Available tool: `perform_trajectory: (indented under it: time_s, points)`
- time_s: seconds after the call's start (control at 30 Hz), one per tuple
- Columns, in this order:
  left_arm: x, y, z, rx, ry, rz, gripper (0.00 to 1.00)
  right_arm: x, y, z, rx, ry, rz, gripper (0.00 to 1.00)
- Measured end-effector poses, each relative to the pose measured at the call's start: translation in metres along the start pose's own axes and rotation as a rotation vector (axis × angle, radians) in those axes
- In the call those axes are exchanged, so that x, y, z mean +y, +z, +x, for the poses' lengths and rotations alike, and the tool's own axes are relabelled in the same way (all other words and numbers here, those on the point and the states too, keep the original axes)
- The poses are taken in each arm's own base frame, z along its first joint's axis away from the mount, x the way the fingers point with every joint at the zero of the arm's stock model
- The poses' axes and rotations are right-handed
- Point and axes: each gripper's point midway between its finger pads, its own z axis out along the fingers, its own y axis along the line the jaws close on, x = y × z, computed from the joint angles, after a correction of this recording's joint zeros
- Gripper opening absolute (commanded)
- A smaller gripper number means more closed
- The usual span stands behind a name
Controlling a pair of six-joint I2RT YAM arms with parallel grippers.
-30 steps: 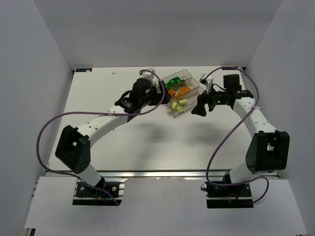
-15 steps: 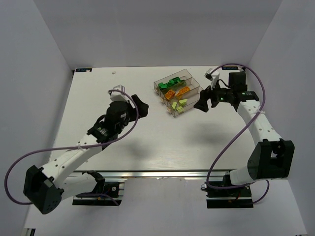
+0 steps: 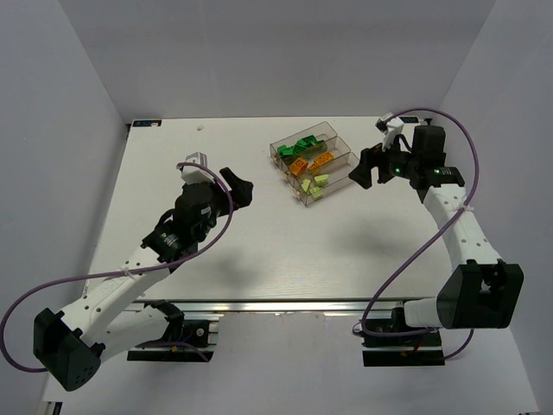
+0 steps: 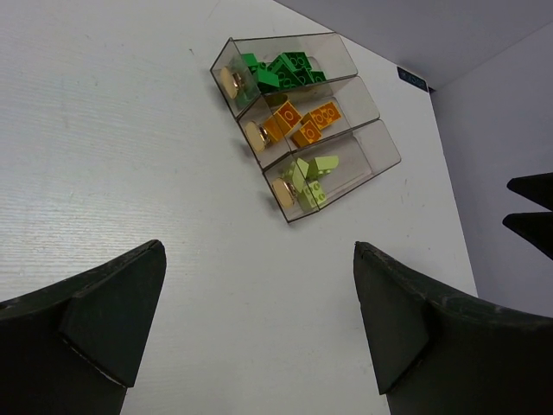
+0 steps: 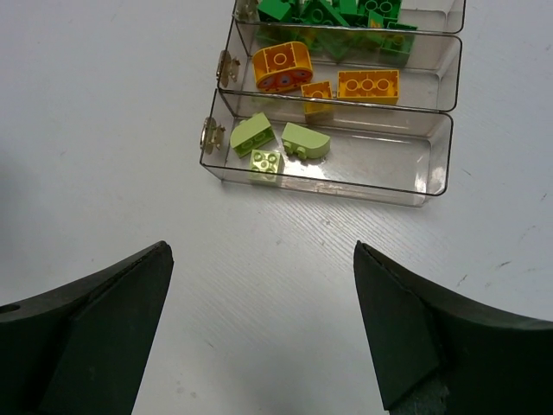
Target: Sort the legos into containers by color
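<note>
- Diagonally, the tray lay far on the table, troughs running near-left to far-right.
- All the legos lay inside it.
- Both the left gripper and the right gripper gaped wide.

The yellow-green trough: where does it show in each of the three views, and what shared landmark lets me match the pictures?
Top external: the yellow-green trough sits just right of centre, above the middle, nearest of three lanes.
Left wrist: upper middle, the lowest lane, running diagonally.
Right wrist: upper middle, the lowest lane, lying horizontal.
Landmark: the orange bricks fill the lane next to it in every view.
</note>
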Motion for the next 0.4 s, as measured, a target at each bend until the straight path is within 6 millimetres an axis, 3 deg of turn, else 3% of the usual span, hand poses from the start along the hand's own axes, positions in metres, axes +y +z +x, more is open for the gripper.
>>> perform_trajectory:
  time_s: [0.4]
  points:
    - [-0.001,0.000,0.003,0.013,0.009,0.007,0.98,0.004,-0.004,0.016,0.003,0.035,0.023,0.89]
